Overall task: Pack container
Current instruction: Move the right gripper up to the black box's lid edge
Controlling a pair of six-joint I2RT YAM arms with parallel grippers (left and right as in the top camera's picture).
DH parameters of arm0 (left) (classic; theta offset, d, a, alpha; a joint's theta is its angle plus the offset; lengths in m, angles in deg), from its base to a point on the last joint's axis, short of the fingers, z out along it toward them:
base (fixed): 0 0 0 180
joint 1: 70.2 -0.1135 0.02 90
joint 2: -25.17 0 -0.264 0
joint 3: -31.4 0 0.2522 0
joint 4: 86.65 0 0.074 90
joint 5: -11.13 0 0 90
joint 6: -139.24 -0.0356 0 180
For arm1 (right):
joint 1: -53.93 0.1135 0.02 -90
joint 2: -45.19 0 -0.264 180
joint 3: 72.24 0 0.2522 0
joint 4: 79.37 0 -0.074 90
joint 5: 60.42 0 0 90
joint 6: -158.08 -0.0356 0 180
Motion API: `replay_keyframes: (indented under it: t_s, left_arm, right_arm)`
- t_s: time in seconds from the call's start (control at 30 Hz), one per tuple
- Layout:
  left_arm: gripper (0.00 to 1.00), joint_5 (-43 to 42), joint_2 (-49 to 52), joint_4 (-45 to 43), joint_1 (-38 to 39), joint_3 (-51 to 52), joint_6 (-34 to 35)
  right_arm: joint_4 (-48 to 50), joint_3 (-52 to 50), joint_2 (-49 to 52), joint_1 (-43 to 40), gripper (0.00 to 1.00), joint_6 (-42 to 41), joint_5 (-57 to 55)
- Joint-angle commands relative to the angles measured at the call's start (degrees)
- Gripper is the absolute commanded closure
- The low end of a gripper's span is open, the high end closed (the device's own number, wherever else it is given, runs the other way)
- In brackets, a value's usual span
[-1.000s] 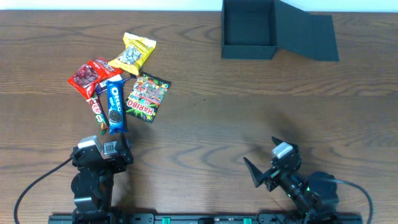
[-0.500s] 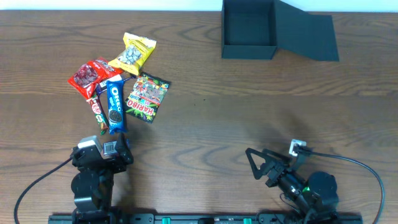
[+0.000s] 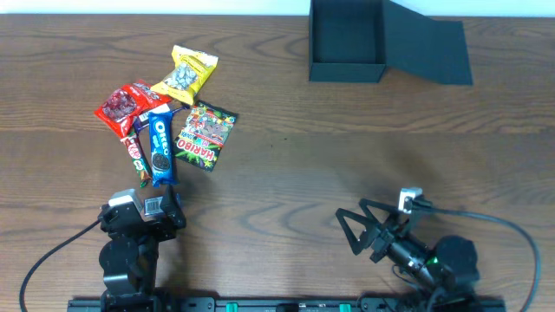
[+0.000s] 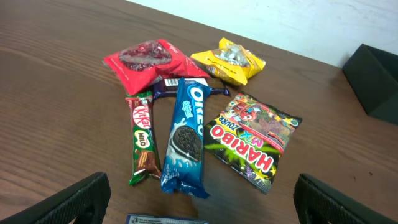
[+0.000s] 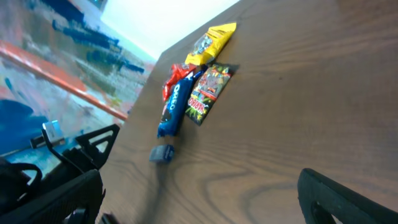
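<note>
The container (image 3: 347, 39) is a dark open box at the table's far edge, with its flap lid (image 3: 431, 50) lying to the right. One corner of it shows in the left wrist view (image 4: 377, 78). Seven packets lie at the left: yellow (image 3: 185, 74), red (image 3: 130, 106), purple, Oreo (image 3: 159, 147), KitKat (image 3: 134, 152), Haribo and a small blue one. My left gripper (image 4: 205, 208) is open and empty, just short of the Oreo (image 4: 186, 134). My right gripper (image 3: 354, 224) is open and empty at the near right, far from the box. It faces left towards the snacks (image 5: 208, 93).
Bare wood table lies between the snacks and the container. The left arm (image 5: 81, 149) shows blurred at the left of the right wrist view, with a small blue thing (image 5: 163, 153) beside it. A cable (image 3: 494, 227) loops by the right arm.
My right gripper has swung round to face left and sits a little higher and further left. The left arm and the snacks have not moved.
</note>
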Motion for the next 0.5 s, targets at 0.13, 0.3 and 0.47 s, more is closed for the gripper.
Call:
replay_keyframes:
  t_s: [0.13, 0.3, 0.47]
  left_arm:
    - [0.05, 0.57, -0.33, 0.35, -0.35, 1.22, -0.83]
    - [0.05, 0.55, -0.33, 0.35, -0.35, 1.22, -0.83]
    - [0.05, 0.57, -0.33, 0.35, -0.35, 1.22, -0.83]
  right_arm:
    - [-12.98, 19.15, 17.44, -0.48, 0.01, 19.87, -4.31]
    - [-22.75, 31.19, 30.12, -0.46, 0.01, 27.85, -8.87]
    - [-28.96, 40.89, 40.83, -0.35, 0.01, 31.71, -11.98]
